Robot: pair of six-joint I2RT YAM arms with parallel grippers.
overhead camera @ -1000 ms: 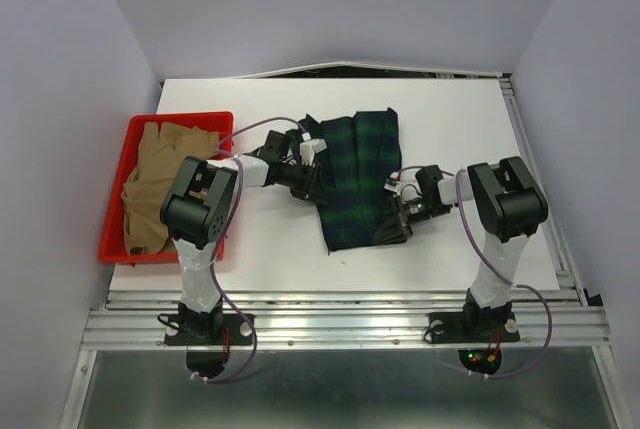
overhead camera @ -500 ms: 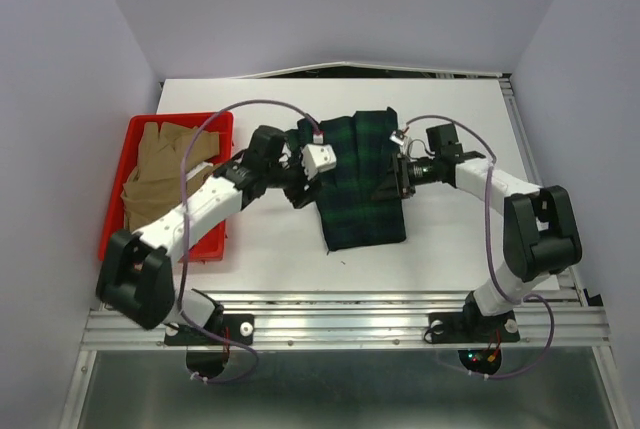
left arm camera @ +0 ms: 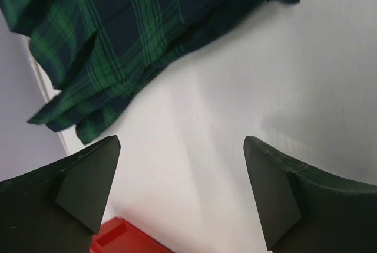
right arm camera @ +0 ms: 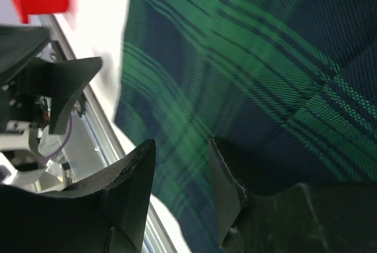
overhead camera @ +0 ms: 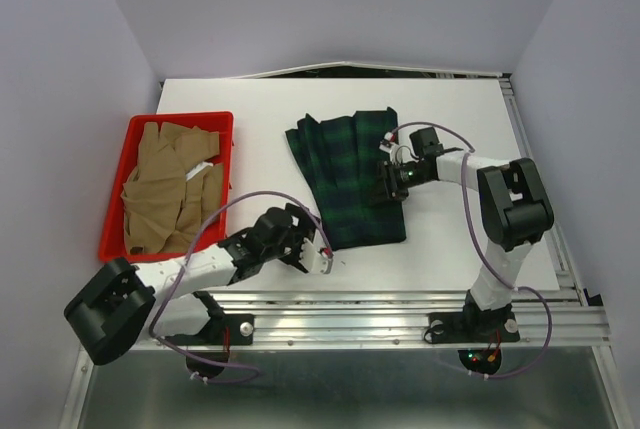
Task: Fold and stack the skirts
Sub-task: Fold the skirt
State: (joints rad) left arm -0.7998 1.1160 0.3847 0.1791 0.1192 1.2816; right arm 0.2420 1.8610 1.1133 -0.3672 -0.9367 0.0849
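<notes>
A dark green plaid skirt (overhead camera: 345, 174) lies folded lengthwise in the middle of the white table (overhead camera: 260, 114). My right gripper (overhead camera: 388, 177) hovers low over its right edge; in the right wrist view its fingers (right arm camera: 141, 170) stand somewhat apart with plaid cloth (right arm camera: 247, 58) showing behind the gap (right arm camera: 181, 144), nothing pinched. My left gripper (overhead camera: 308, 241) is near the table's front edge, just left of the skirt's lower corner, jaws wide open (left arm camera: 181, 147) over bare table. The plaid skirt (left arm camera: 135, 29) fills the top of that view. Tan skirts (overhead camera: 165, 184) lie crumpled in the red bin (overhead camera: 118, 154).
The red bin stands at the table's left side; its corner (left arm camera: 121, 238) shows under my left gripper. An aluminium rail (overhead camera: 340, 299) runs along the near edge. Purple walls close in the back and sides.
My left gripper let go of the skirt, opened wide and drew back to the front edge. My right gripper rose from the skirt's lower right corner to its right edge and opened partway.
</notes>
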